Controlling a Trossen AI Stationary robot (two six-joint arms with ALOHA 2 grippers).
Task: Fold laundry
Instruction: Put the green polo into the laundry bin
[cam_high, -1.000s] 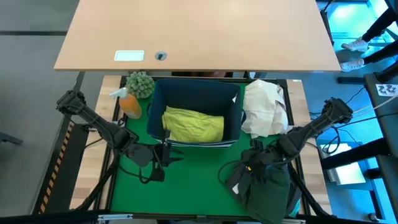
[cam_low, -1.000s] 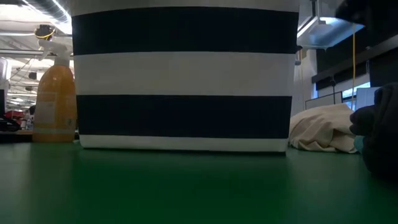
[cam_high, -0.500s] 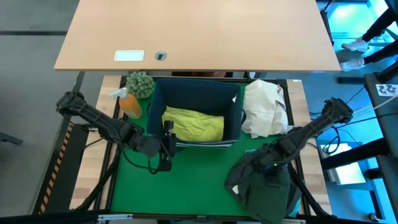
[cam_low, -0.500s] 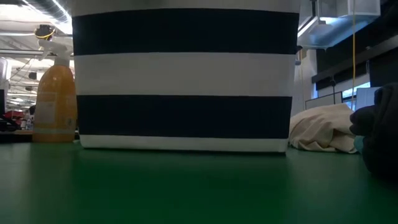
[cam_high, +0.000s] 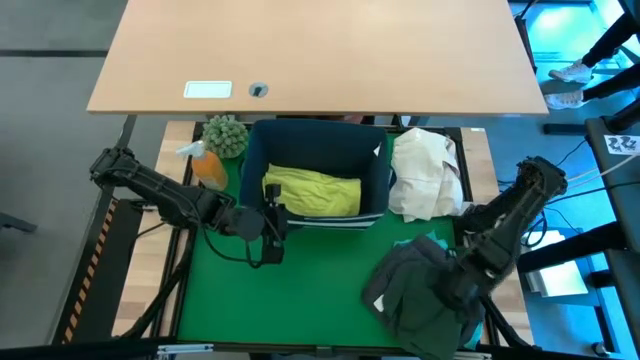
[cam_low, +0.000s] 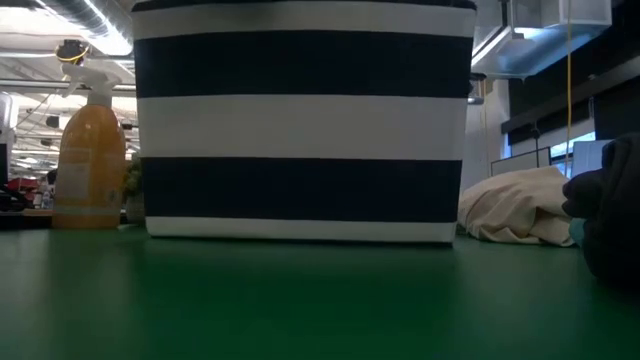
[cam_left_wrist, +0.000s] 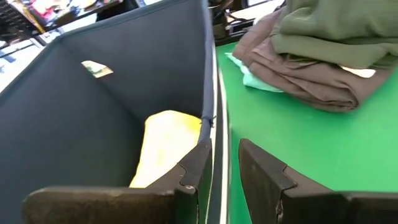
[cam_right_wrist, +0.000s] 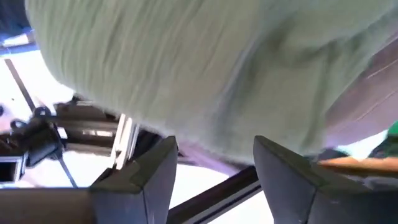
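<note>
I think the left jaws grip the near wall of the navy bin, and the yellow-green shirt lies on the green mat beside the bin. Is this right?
Not quite. The yellow-green shirt lies inside the navy bin, not on the green mat; the high view shows it. The rest holds: the left gripper has its jaws astride the bin's near wall.

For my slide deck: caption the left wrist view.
Left gripper straddles the navy bin's wall, yellow shirt inside.

bin: matt navy fabric | laundry: soft cloth | mat: matt green | desk: smooth wood
</note>
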